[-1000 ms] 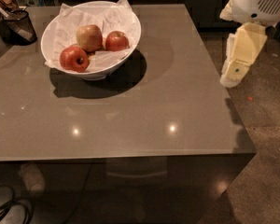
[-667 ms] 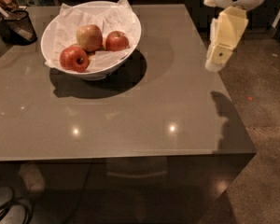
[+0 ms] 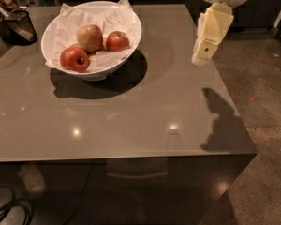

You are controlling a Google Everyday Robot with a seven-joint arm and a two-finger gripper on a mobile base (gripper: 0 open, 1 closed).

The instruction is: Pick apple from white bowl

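Over the table [image 3: 131,116] edge, the hand [image 3: 202,56] hangs, grip impossible to tell, well apart from the apple [image 3: 117,41].

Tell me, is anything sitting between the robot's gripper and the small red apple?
In the camera view, only bare table and the right rim of the white bowl lie between the gripper, above the table's right edge, and the apple.

Glossy grey table [image 3: 131,116] on speckled floor [image 3: 267,78]
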